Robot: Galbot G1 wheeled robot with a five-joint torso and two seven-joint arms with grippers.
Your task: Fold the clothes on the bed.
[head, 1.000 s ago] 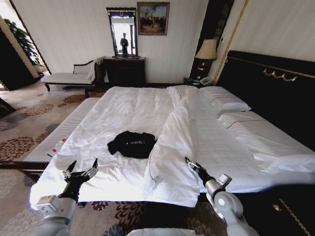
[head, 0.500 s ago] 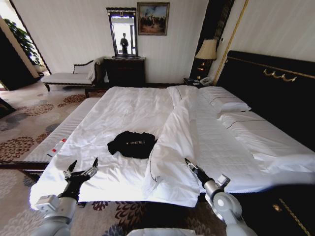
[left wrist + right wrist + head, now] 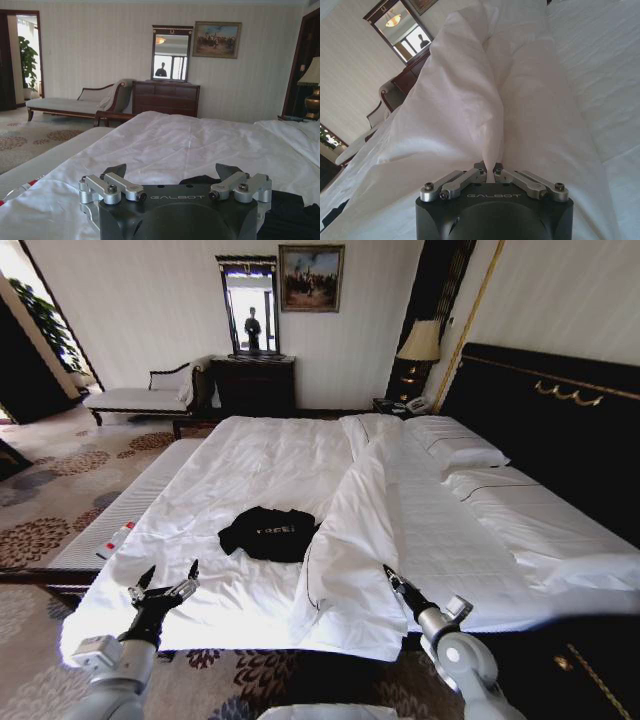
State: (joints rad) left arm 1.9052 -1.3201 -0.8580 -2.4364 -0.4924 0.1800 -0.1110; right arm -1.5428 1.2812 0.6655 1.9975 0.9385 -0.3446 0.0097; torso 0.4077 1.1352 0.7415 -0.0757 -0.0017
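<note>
The clothes, a black T-shirt with small white lettering, lie crumpled on the white duvet near the foot of the bed. In the left wrist view the shirt is just beyond my left gripper. That left gripper hovers open above the bed's near left corner, a short way from the shirt. My right gripper is shut on a raised fold of the white duvet to the right of the shirt. The right wrist view has the duvet pinched between the fingers of this gripper.
A narrow white padded bench runs along the bed's left side with a small red-and-white object on it. A chaise longue, a dark dresser with mirror and a lamp stand beyond. The dark headboard rises on the right.
My right gripper was open earlier and has now closed on the duvet fold. The left gripper and the T-shirt have stayed put.
</note>
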